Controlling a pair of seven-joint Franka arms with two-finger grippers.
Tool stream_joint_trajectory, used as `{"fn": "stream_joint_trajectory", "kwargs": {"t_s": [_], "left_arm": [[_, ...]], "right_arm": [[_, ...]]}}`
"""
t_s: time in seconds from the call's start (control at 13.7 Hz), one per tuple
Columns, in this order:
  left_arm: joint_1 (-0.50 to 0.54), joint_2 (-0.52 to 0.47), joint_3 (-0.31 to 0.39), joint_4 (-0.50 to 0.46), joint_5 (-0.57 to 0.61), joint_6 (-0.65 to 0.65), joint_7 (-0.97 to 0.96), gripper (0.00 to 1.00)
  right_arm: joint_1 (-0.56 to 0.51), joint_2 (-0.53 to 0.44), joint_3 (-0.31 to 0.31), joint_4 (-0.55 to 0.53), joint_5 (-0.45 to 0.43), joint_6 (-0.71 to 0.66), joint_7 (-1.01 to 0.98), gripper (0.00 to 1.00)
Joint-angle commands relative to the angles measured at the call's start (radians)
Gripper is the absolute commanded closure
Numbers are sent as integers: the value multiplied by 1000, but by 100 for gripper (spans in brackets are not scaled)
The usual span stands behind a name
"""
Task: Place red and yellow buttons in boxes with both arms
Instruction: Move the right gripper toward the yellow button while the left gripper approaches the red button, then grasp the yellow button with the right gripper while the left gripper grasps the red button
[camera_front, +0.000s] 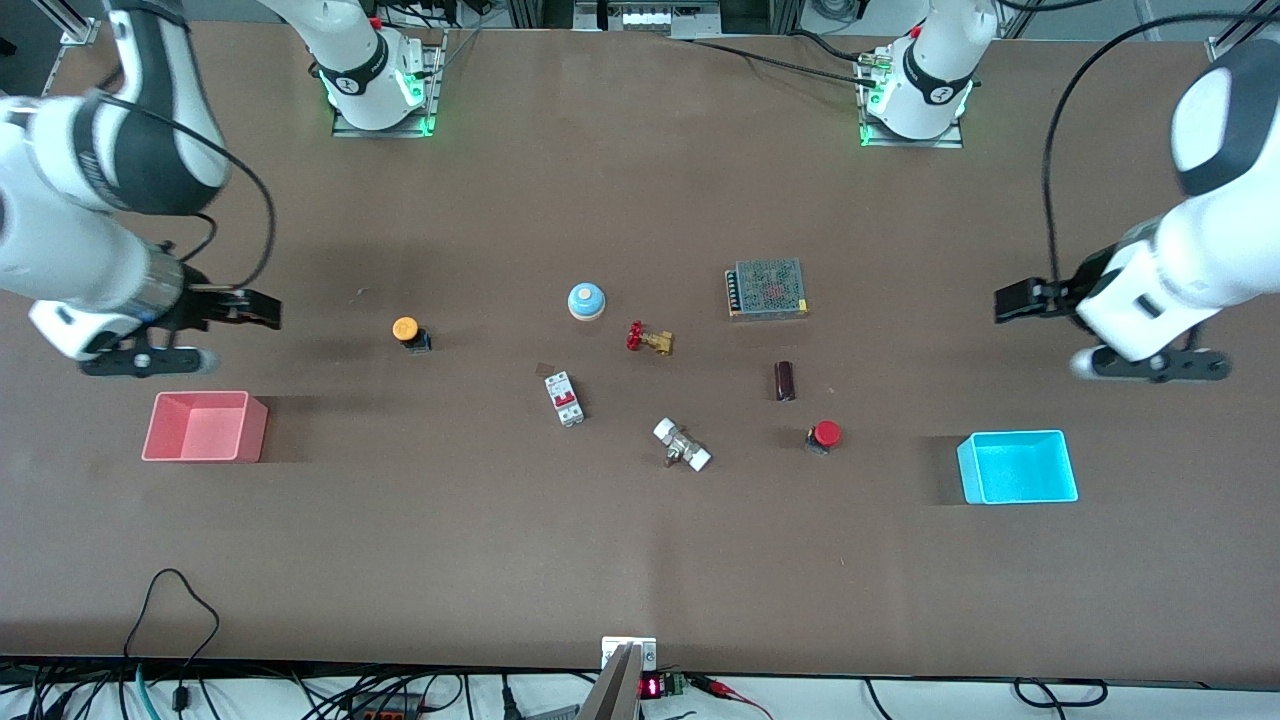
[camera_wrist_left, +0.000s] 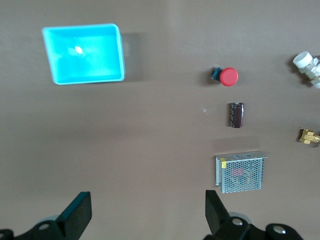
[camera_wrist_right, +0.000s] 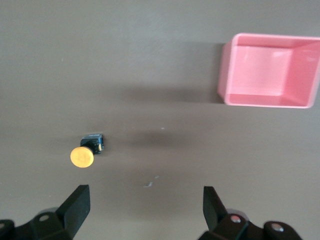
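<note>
The orange-yellow button (camera_front: 406, 329) lies on the table toward the right arm's end, farther from the front camera than the empty pink-red box (camera_front: 254, 430). The red button (camera_front: 826, 433) lies toward the left arm's end, beside the empty cyan box (camera_front: 968, 470). My right gripper (camera_front: 262, 310) is open and empty over bare table near the pink box. Its wrist view shows the yellow button (camera_wrist_right: 82, 156) and the pink box (camera_wrist_right: 270, 70). My left gripper (camera_front: 1012, 300) is open and empty over bare table near the cyan box. Its wrist view shows the red button (camera_wrist_left: 229, 76) and the cyan box (camera_wrist_left: 82, 52).
In the table's middle are a blue-domed bell (camera_front: 586, 300), a brass valve with a red handwheel (camera_front: 648, 338), a white circuit breaker (camera_front: 564, 398), a white-capped fitting (camera_front: 682, 445), a dark cylinder (camera_front: 785, 380) and a mesh-covered metal unit (camera_front: 767, 289).
</note>
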Motion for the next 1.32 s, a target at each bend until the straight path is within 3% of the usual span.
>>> {"fn": "stream_joint_trajectory", "kwargs": {"t_s": [0.0, 0.44, 0.59, 0.8, 1.24], "left_arm": [[-43, 83, -11, 27, -5, 106, -50, 0], [-146, 277, -1, 86, 7, 169, -105, 0], [-155, 320, -4, 97, 7, 258, -191, 0], [-180, 383, -2, 89, 6, 398, -310, 0], [-184, 460, -4, 75, -4, 482, -329, 0]], "right_arm": [[63, 18, -2, -49, 2, 40, 23, 0], [157, 149, -2, -53, 70, 123, 20, 0], [181, 181, -4, -66, 70, 161, 20, 0], [194, 179, -4, -161, 70, 262, 22, 0], [194, 186, -4, -258, 70, 391, 26, 0]]}}
